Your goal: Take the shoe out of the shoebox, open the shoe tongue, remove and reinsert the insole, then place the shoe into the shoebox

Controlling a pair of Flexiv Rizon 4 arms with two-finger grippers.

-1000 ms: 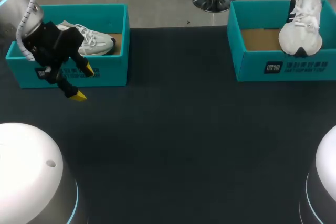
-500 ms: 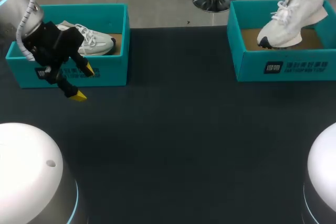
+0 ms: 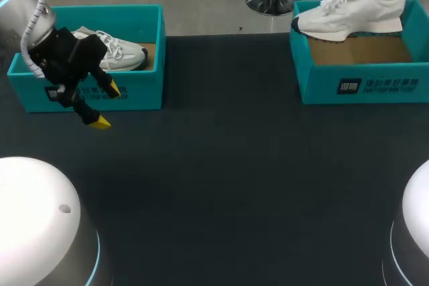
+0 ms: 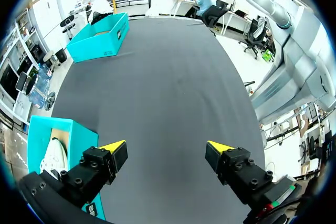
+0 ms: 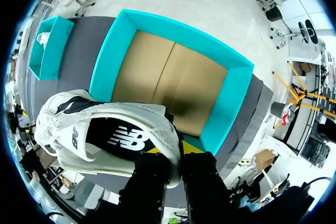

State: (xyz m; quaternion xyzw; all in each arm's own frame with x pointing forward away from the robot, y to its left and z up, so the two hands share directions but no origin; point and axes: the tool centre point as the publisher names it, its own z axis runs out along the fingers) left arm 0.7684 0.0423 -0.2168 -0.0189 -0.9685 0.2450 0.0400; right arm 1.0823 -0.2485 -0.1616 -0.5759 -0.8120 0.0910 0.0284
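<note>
Our right gripper [image 5: 176,153] is clamped on the heel rim of the white shoe [image 3: 352,11], one finger inside the collar and one outside. It holds the shoe roughly level above the right shoebox [image 3: 322,85], with the toe over the box's inner wall. The box's brown cardboard floor shows under the shoe. The left shoebox [image 3: 144,92] has a second shoe [image 3: 117,53] lying in it. Our left gripper [image 3: 107,106] hangs just in front of that box, fingers spread wide over the dark table [image 3: 228,179].
</note>
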